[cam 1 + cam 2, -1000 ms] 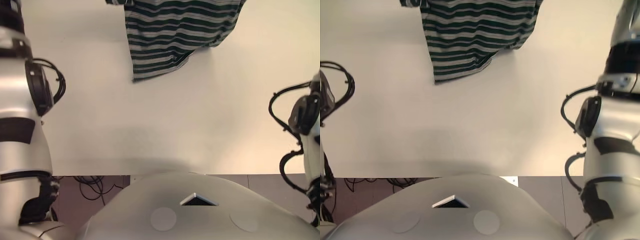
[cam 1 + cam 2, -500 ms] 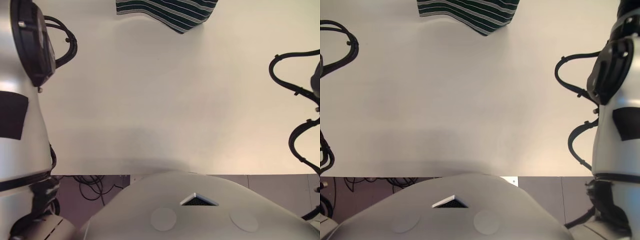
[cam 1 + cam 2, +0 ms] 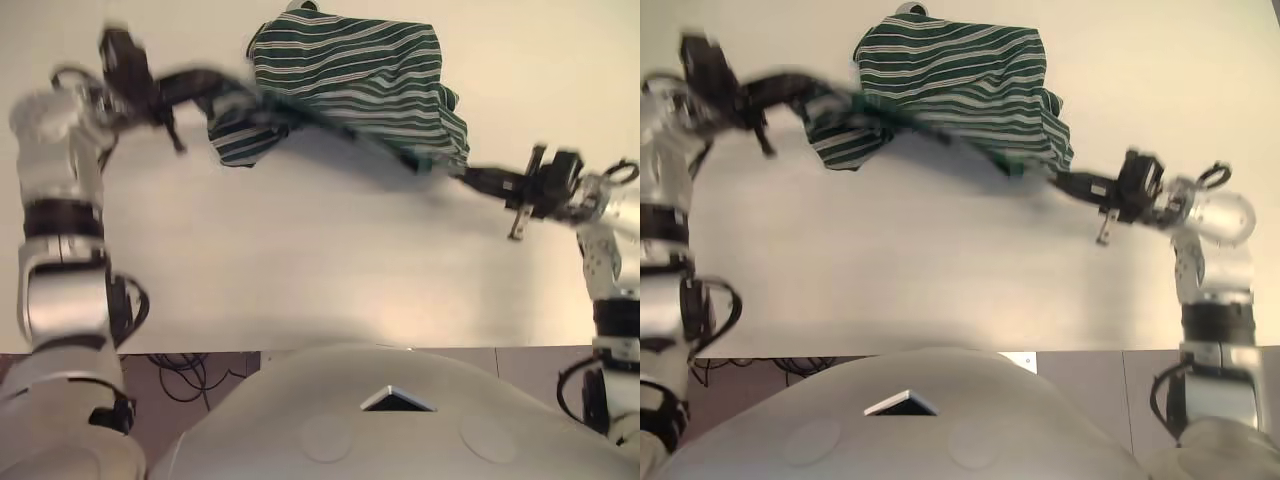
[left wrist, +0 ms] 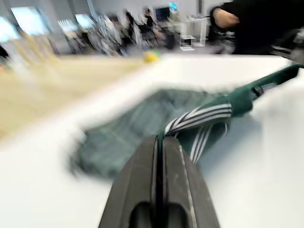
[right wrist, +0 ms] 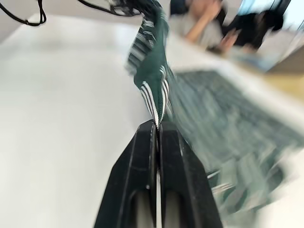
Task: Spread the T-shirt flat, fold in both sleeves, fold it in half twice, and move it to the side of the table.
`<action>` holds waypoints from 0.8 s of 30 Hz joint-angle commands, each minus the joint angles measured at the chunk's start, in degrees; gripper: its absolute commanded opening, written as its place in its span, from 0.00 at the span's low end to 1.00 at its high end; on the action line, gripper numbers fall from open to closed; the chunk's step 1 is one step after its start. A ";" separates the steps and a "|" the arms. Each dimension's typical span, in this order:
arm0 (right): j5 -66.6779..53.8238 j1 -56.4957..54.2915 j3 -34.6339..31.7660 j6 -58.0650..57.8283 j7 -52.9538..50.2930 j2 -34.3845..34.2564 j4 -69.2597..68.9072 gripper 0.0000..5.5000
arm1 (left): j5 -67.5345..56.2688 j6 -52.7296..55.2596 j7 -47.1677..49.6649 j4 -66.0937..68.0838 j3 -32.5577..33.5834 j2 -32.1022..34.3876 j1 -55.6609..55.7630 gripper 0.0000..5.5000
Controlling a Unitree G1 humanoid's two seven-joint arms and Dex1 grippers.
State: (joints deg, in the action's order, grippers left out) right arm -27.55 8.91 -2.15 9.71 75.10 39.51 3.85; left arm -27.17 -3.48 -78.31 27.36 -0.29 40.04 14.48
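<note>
The green-and-white striped T-shirt (image 3: 350, 75) lies bunched on the far middle of the white table (image 3: 320, 260). Its near edge runs taut between my two grippers. My left gripper (image 3: 232, 98) is at the shirt's left corner, shut on the fabric; in the left wrist view its fingertips (image 4: 159, 138) pinch a striped fold. My right gripper (image 3: 425, 165) is at the shirt's right near corner, also shut on cloth; in the right wrist view the fingertips (image 5: 156, 124) clamp a striped edge. The T-shirt (image 3: 950, 75) has one sleeve crumpled at its left.
The table's front edge (image 3: 330, 347) runs just ahead of me, with cables (image 3: 185, 372) on the floor below it. Bare tabletop lies between the shirt and that edge and to both sides.
Both arms have swung down and back toward me from a raised pose. The shirt, hanging at the view's top before, has come down onto the far tabletop, stretched between the grippers.
</note>
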 commanded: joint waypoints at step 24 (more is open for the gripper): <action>14.57 -12.89 -5.80 -3.70 -28.59 -2.38 -18.39 0.00 | 12.10 -4.08 17.93 -43.65 0.22 5.93 -10.17 0.01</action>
State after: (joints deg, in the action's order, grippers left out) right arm -17.18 14.64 -8.84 7.90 56.41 42.18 -22.14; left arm -13.20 -9.70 -66.20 -24.06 -3.53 50.22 -14.30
